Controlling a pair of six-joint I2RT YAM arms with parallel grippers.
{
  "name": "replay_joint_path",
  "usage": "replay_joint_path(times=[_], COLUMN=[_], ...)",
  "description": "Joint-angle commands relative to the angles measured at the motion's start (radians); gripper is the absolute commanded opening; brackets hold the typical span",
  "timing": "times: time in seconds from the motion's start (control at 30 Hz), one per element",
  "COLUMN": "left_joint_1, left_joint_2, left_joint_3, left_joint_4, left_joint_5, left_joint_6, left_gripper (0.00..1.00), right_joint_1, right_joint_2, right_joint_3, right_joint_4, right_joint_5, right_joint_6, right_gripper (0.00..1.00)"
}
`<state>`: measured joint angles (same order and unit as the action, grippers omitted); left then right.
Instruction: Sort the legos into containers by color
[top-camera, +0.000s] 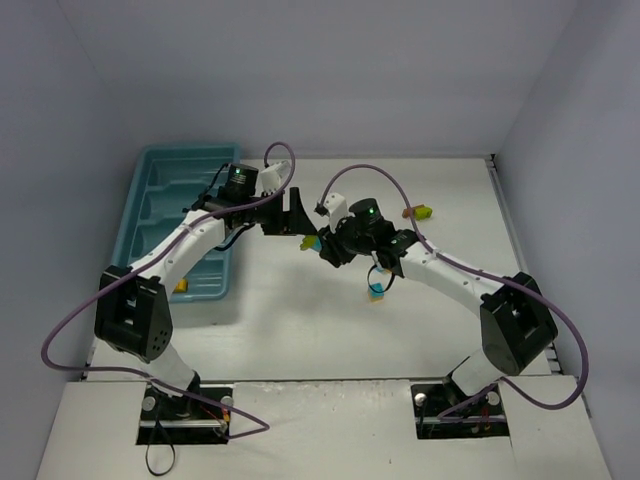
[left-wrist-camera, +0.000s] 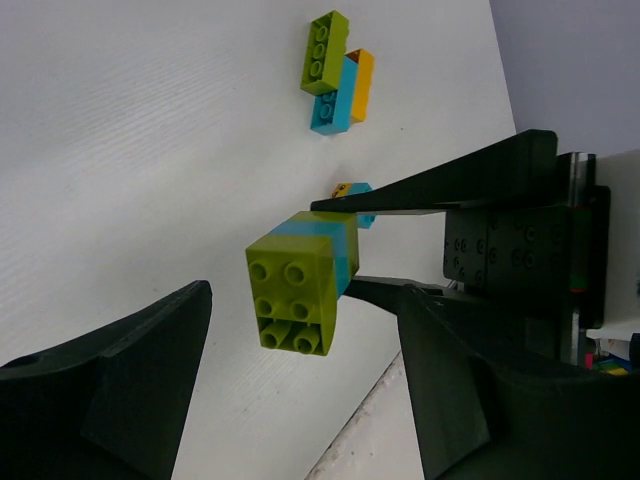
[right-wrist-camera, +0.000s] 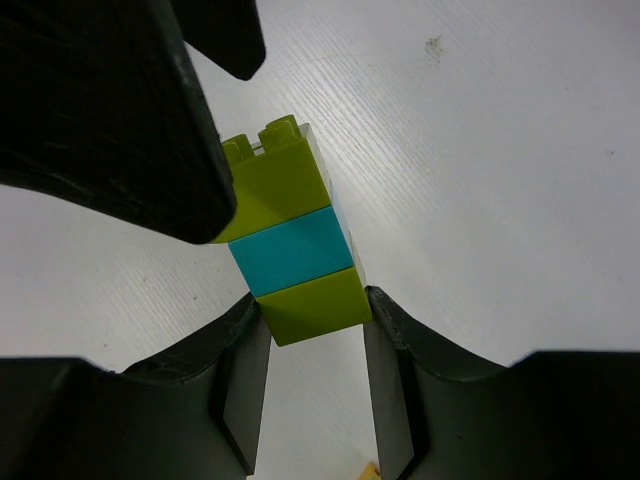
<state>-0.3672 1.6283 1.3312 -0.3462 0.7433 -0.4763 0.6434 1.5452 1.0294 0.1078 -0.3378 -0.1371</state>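
Three small studded plastic bricks clipped into one column (right-wrist-camera: 290, 245) — lime green, cyan, lime green — appear to be held clear of the white table (top-camera: 300, 330), well to the right of the long teal-blue plastic tray (top-camera: 160, 205) with its raised dividers. The right gripper (right-wrist-camera: 314, 318) pinches the column narrowly by its bottom lime brick, one finger on each side face. The left gripper (top-camera: 297, 213) stands wide around the far end, a finger on either side of the studded top lime brick. From the right wrist view one finger looks close against it, though I cannot tell whether it touches. The left wrist view shows a plain gap on the other side.

The step in hand looks like breaking up a mixed-colour stack so each piece can go to its own compartment. Next, I judge, the left fingers must close squarely on the top lime brick alone — not the cyan one — and peel it off while the right holds firm. A loose cluster of lime, cyan and orange bricks (left-wrist-camera: 335, 75) lies on the table, not yet sorted, and an orange-yellow brick (top-camera: 181, 287) sits at the tray's near end
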Motion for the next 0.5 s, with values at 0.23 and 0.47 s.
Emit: replay_joint_path(times=[0.23,0.47], left_joint_1=[-0.009,-0.010], left_joint_2=[-0.007,0.013], left_joint_3=[0.043,0.039], left_joint_4=[0.056,0.024], left_joint_5=[0.057,0.062], left_joint_6=[-0.056,-0.053], left_gripper=[0.68,0.65], right_joint_1=[0.022,0.024], right_joint_2=[-0.056,-0.077], right_joint_3=[-0.003,-0.015], right_joint_4=[0.082,0.098], right_joint_5=[0.022,0.045], right_joint_6=[-0.010,-0.009], right_gripper=[0.00,0.00])
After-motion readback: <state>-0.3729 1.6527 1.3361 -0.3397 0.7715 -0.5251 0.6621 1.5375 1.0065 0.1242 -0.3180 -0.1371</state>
